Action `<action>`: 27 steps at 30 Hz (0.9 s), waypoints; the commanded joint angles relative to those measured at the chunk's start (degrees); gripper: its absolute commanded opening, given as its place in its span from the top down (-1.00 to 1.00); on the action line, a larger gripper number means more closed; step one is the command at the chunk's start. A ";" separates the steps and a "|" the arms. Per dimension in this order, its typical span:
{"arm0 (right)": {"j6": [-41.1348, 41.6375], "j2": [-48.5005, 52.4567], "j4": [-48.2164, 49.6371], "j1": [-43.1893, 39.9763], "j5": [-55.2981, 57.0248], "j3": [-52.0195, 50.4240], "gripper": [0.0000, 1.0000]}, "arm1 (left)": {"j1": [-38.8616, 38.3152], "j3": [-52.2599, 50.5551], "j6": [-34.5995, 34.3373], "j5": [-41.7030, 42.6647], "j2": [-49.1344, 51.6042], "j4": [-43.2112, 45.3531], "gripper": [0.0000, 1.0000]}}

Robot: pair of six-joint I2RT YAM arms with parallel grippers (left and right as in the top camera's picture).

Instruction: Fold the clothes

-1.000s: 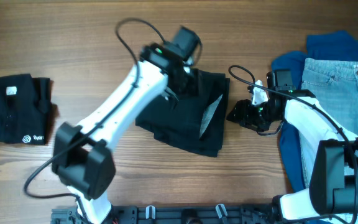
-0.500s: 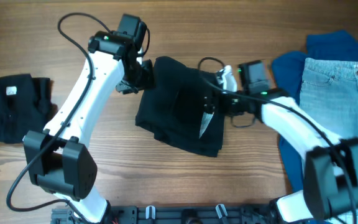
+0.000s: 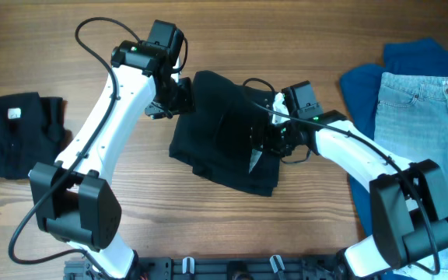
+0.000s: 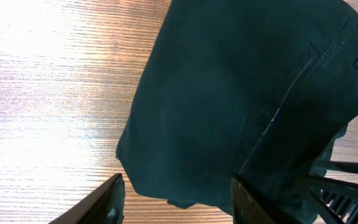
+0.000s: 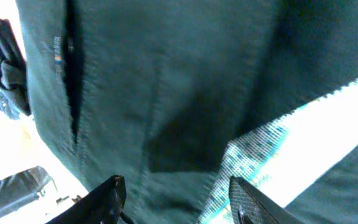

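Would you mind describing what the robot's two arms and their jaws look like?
Both the left arm and the right arm have smooth white link shells joined by blocky black motor housings. A thin black cable loops out near each wrist, and a small green light glows there on each. The jaws are black.

Table [image 3: 302, 225] lies open before the shorts [image 3: 224, 155]; jeans [image 3: 426, 117] crowd right.

Black shorts [image 3: 228, 132] mid-table, rumpled; jeans [image 3: 426, 124] on blue garment [image 3: 364, 85] right.
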 commanded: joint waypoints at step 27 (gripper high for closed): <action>7.85 -10.23 -31.52 -3.08 40.28 4.20 0.91 | 0.13 -0.37 0.96 0.50 0.33 1.25 -0.23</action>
